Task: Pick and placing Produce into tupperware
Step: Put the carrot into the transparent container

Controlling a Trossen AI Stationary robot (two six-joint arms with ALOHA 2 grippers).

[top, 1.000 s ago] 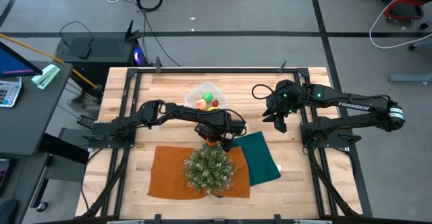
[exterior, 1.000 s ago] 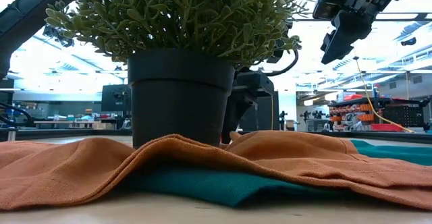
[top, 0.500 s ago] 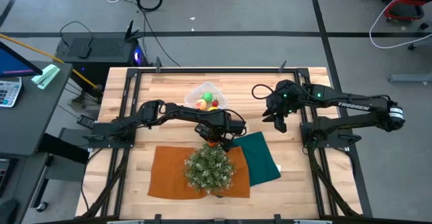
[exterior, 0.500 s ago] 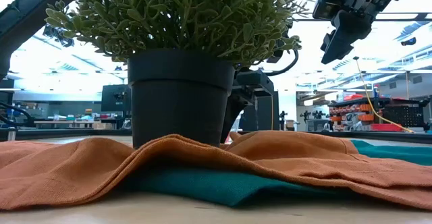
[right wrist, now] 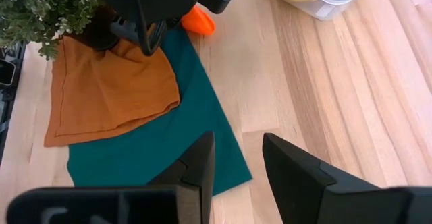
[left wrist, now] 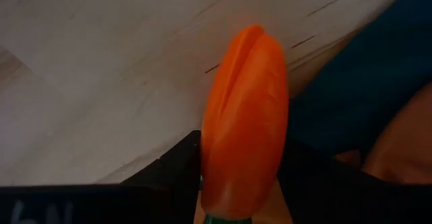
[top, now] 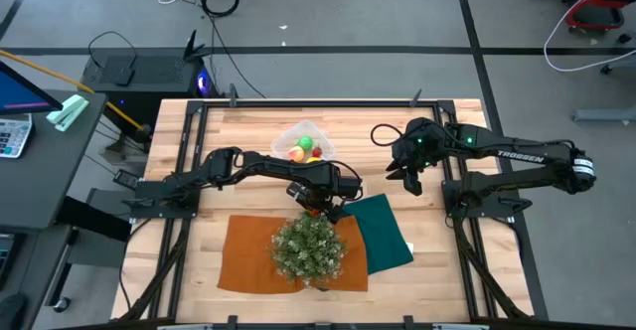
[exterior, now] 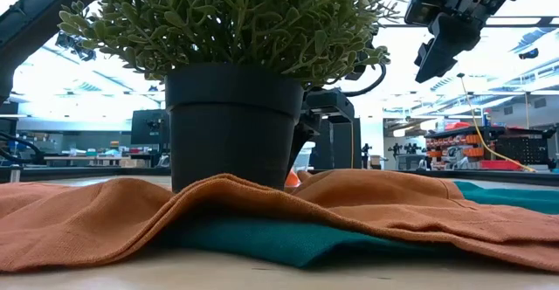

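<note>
L tool (top: 316, 207) is low over the counter (top: 248, 131), right at the edge of the potted plant (top: 309, 247), fingers (left wrist: 172, 173) on both sides of an orange carrot-like produce piece (left wrist: 244, 119). In the L wrist view the dark fingers press against its flanks, so it looks clamped on the carrot, narrow gap only as wide as the piece. Carrot tip points away from the tool over bare wood, teal cloth (left wrist: 364, 89) just beside it. In the low view a bit of orange (exterior: 293, 180) shows behind the pot (exterior: 231, 126), between pot and L arm.

Tupperware (top: 304, 143) sits beyond the L tool, near but apart from it, already w/ yellow, red, green and orange pieces inside. R wrist view shows its corner (right wrist: 317, 1) w/ yellow and red produce.

R tool (top: 408, 177) hangs above the counter, well apart to the side of the L tool, holding nothing; fingers (right wrist: 297, 170) partly apart w/ a clear gap between them.

Orange cloth (top: 253, 250) lies under the plant, overlapping the teal cloth.
</note>
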